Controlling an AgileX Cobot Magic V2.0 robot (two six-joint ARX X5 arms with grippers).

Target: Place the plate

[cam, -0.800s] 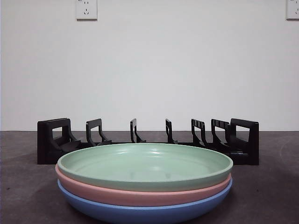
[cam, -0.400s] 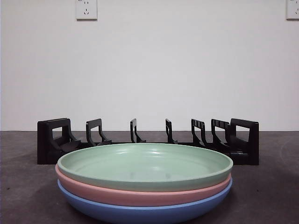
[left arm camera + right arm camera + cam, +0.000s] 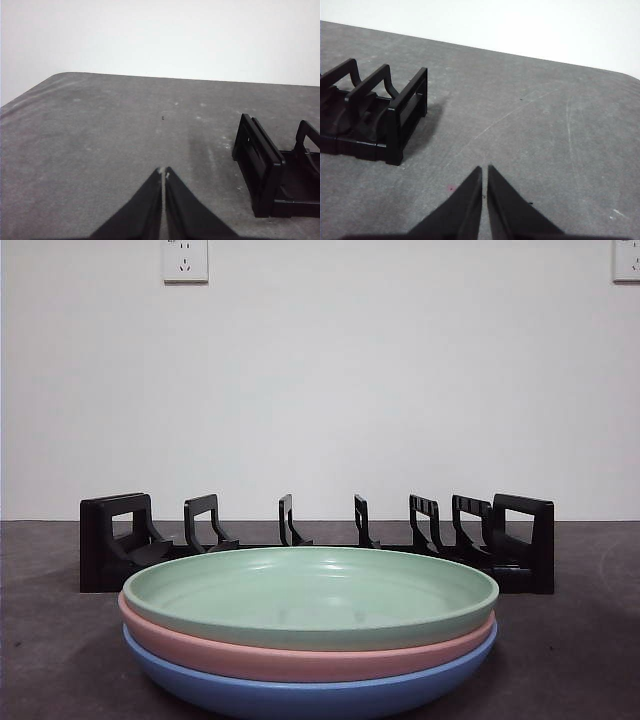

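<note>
Grey table [image 3: 590,660] is seen w/ a black rack [image 3: 316,540] set across its far side, slots upright. In front of the rack, 3 plates are stacked: green plate [image 3: 310,592] on top, pink plate [image 3: 300,658] under it, blue plate [image 3: 310,695] at bottom. Left gripper [image 3: 163,173] is held over bare table beside one rack end, jaws pressed together on nothing. Right gripper [image 3: 484,170] is held likewise beside the other end, jaws nearly touching.

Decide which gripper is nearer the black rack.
Neither clearly: the left gripper sits off one end of the rack, the right gripper off the other, both apart from it.
</note>
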